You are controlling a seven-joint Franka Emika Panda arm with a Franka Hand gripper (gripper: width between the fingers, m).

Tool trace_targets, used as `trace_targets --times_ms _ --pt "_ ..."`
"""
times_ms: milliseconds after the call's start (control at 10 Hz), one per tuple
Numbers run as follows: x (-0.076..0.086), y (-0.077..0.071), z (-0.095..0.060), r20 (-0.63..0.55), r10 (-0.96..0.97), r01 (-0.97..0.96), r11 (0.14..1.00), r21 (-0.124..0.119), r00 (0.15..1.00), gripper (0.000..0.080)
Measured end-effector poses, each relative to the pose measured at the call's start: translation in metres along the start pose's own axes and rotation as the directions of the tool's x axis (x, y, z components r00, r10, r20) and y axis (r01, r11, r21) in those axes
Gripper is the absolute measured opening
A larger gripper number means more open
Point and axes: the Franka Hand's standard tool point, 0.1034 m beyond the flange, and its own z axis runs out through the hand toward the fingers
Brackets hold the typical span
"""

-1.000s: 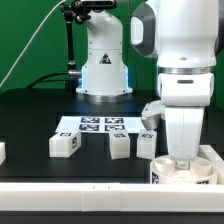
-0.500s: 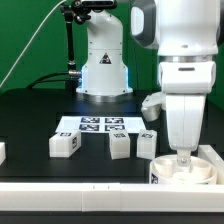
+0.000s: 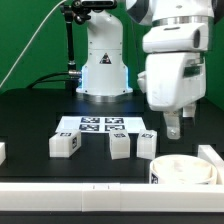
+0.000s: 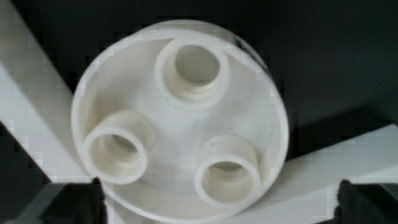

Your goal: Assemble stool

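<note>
Stool seat [image 3: 185,170] lies released; the gripper [image 3: 180,122], down on it a moment ago, now hangs above, jaws spread and empty.

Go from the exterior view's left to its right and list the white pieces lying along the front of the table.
white piece cut off at the edge → left leg → middle leg → right leg → round seat
</note>
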Motion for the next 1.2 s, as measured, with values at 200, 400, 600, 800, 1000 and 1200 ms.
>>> trace_targets --times_ms 200,400,600,800,1000,1200 --pt "-0.023 -0.005 0.000 0.004 -0.024 0.024 1.000 -0.005 1.000 0.0649" --pt "-0.031 -0.008 0.002 0.006 -0.025 0.025 1.000 -0.002 1.000 0.0649" --pt "-0.030 -0.008 0.002 0.006 -0.013 0.013 1.000 -0.001 1.000 0.0649" --pt "-0.031 -0.007 0.002 0.004 0.014 -0.014 1.000 -0.003 1.000 0.0649" --pt "-0.046 -0.007 0.004 -0.009 0.246 -0.247 0.969 -0.014 0.969 0.0649" --pt "-0.055 -0.010 0.007 -0.014 0.429 -0.429 0.903 -0.007 0.903 0.0649"
